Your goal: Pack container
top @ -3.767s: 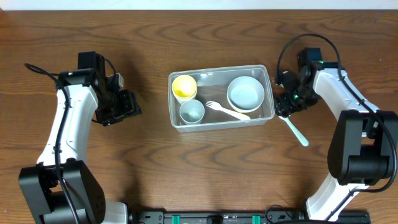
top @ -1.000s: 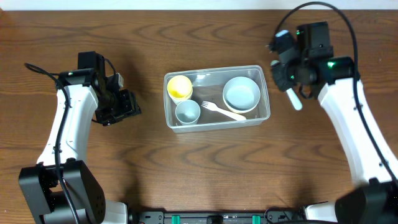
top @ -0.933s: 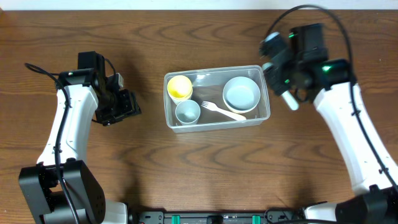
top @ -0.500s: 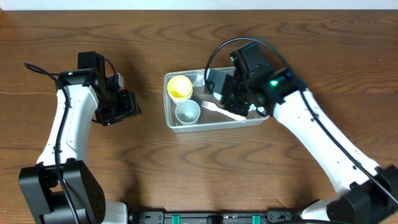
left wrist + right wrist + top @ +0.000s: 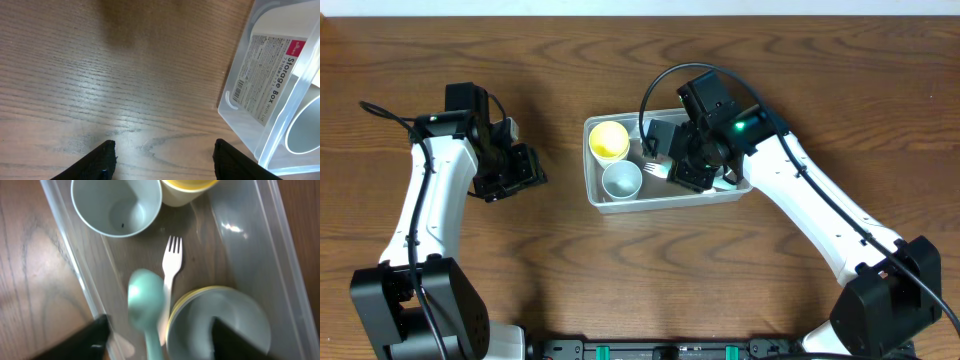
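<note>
Right gripper [image 5: 161, 326]: fingers spread wide, gripping nothing, low over the container [image 5: 282, 245].
Spoon [image 5: 146, 300]: mint green and blurred, between the fingers and touching neither. The right wrist view shows it; from overhead the arm partly hides it.
Fork [image 5: 171, 260]: white plastic, flat on the clear floor beside the pale round bowl [image 5: 220, 325].
Cups: grey-blue cup [image 5: 116, 204] and yellow cup [image 5: 187, 187], upright, side by side.
Left gripper [image 5: 165, 147]: jaws parted, empty, above the grained wooden table [image 5: 100, 75].
Left wrist only: "Storage Box" sticker [image 5: 267, 75] on the container's end wall.
Overhead: container mid-table, between the arms.
</note>
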You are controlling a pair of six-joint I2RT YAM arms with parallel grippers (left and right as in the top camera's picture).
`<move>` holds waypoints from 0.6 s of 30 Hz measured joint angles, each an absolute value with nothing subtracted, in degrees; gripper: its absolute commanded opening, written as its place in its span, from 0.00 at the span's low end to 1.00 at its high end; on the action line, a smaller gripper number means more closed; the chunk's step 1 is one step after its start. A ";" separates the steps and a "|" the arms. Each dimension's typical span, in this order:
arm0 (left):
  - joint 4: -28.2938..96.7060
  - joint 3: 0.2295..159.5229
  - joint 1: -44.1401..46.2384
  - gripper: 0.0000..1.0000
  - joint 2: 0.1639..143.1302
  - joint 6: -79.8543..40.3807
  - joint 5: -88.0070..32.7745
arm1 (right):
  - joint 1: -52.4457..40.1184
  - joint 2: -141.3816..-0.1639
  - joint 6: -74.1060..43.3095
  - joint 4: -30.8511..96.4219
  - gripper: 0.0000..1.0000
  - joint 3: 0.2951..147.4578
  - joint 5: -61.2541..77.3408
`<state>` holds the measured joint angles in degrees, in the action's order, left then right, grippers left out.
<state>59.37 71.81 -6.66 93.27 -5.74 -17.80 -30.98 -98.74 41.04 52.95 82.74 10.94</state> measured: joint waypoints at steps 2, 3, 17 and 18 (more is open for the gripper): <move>59.37 71.83 -6.66 0.63 93.27 -5.72 -17.78 | -30.98 -98.74 40.97 52.99 0.80 82.74 10.98; 59.37 71.81 -6.66 0.63 93.27 -5.74 -17.78 | -30.98 -98.74 40.97 53.01 0.81 82.74 11.00; 58.50 71.83 -5.43 0.68 91.94 -5.54 -17.63 | -29.52 -98.39 24.05 47.07 0.99 82.72 7.97; 58.19 71.83 -4.91 0.70 91.31 -5.30 -17.65 | -28.58 -98.06 21.82 46.24 0.99 82.72 7.20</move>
